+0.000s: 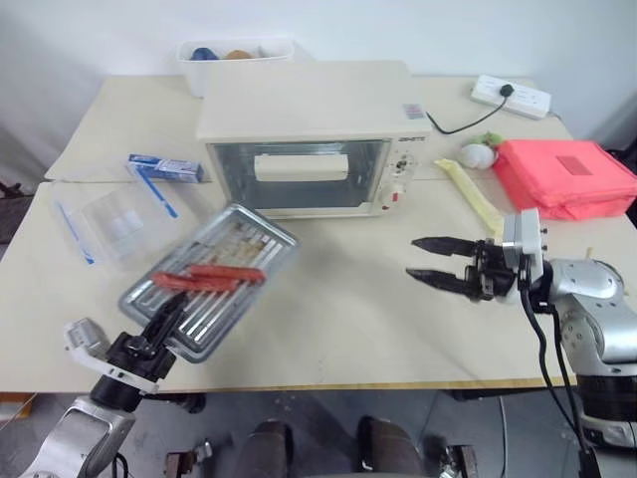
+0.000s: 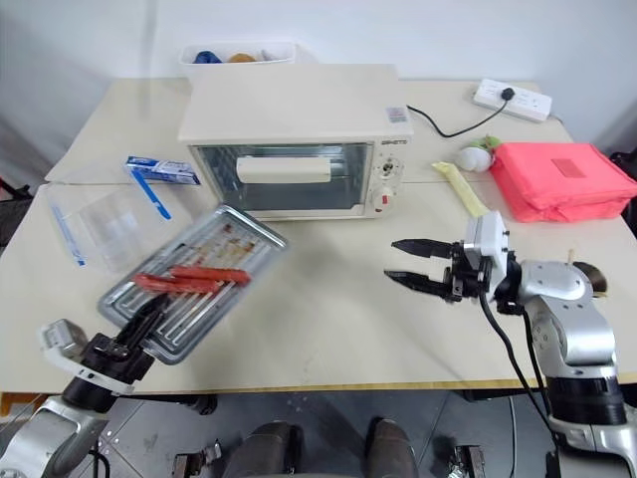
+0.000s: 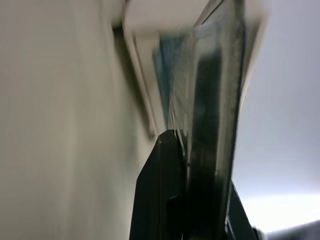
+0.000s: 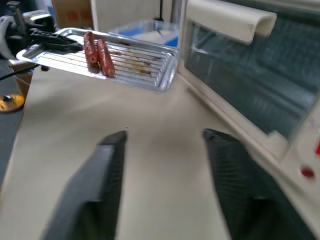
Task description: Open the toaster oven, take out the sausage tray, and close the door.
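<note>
A: Left gripper (image 1: pixel 159 334) pinches the sausage tray's (image 1: pixel 214 279) near edge, holding it off the table (image 1: pixel 348 319), front-left of the toaster oven (image 1: pixel 314 134).

B: Right gripper (image 1: pixel 430 261) spread, empty. The door (image 1: pixel 299 174) is shut. Panel lettering unreadable. Red folder (image 1: pixel 562 174), power strip (image 1: pixel 511 96) behind.

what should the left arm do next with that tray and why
Probably lower the sausage tray flat onto the table and let go. The left tool is shut on its near edge, holding it tilted in the air, while the door is already closed and the right tool hangs open, empty.
</note>
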Controlling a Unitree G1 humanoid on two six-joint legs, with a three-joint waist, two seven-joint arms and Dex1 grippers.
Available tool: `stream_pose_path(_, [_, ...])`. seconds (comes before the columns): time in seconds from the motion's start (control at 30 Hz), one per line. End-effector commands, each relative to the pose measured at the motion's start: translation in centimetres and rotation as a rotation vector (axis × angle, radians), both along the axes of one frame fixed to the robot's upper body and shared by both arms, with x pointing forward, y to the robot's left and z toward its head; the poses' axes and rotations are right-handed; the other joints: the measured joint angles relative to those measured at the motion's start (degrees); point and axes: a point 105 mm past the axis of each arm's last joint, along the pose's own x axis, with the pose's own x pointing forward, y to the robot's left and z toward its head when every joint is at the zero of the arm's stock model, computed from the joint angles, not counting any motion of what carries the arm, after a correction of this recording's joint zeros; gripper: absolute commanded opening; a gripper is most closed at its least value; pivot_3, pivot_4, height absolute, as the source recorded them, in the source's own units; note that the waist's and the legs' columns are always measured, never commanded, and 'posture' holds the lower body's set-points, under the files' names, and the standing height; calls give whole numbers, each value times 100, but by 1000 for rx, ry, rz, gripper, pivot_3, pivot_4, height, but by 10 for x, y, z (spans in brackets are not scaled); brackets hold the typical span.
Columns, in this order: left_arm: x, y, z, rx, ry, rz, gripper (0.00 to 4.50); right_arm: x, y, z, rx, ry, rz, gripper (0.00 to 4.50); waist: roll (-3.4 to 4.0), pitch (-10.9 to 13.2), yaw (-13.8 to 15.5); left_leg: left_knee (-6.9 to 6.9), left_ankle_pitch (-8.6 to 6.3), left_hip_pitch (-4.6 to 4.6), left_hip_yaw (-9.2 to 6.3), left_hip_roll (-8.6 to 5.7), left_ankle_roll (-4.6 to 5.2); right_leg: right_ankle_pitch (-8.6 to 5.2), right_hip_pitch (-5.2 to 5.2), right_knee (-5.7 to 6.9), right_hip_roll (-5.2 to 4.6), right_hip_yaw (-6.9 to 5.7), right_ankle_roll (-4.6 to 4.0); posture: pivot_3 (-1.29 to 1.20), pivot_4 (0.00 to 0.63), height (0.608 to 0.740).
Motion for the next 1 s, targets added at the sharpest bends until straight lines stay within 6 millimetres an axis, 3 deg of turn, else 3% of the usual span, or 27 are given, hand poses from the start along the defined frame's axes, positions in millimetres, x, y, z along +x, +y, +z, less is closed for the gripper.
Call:
stream_pose_path(0.03, [3, -14, 2, 8, -13, -140, 0, -11, -6, 18, 2, -83, -40, 3941, 1, 0, -1, -1, 1, 2, 0, 3, -1, 1, 0, 1, 2, 0, -2, 0, 150, 740])
stream_pose_path(0.1, [13, -27, 2, 38, -4, -274, 0, -19, -15, 13, -3, -73, -105, 4493, 2, -1, 24, -5, 2, 4, -3, 9, -6, 1, -3, 3, 7, -1, -2, 0, 150, 740])
stream_pose_path(0.23, [33, -44, 4, 69, 16, -443, 0, -35, -23, 4, -27, -56, -174, 4493, 5, -2, 134, -8, 7, -5, -19, 8, -16, -1, -3, 5, 13, -9, -5, 0, 150, 740])
stream_pose_path(0.43, [53, -62, 5, 103, 46, -591, 0, -48, -25, 0, -41, -44, -225, 4493, 6, -2, 52, -10, 8, 1, -10, 8, -16, 2, -3, 8, 14, -1, -2, 0, 150, 740])
stream_pose_path(0.57, [65, -83, -7, 181, 82, -699, 0, -54, -25, -2, -35, -33, -259, 4493, 6, -2, 51, -8, 12, 1, -11, 9, -20, 2, -4, 14, 17, -3, -2, 0, 150, 740])
stream_pose_path(0.73, [88, -97, -11, 282, 80, -673, 0, -61, -22, -4, -34, -30, -279, 4493, 6, -2, 103, -7, 14, -1, -11, 5, -18, 4, -2, 11, 16, -2, 2, 0, 150, 740])
stream_pose_path(0.9, [91, -97, -16, 331, 72, -681, 0, -59, -23, -3, -27, -30, -300, 4493, 9, -4, 200, -6, 29, 6, -12, 5, -23, 11, 0, 15, 15, -1, -1, 0, 150, 740])
stream_pose_path(1.0, [94, -91, -16, 413, 56, -659, 578, -57, -21, -6, -25, -18, -290, 4500, 10, -4, 186, -7, 32, 7, -12, 5, -25, 13, -1, 12, 15, -1, -3, 0, 150, 740])
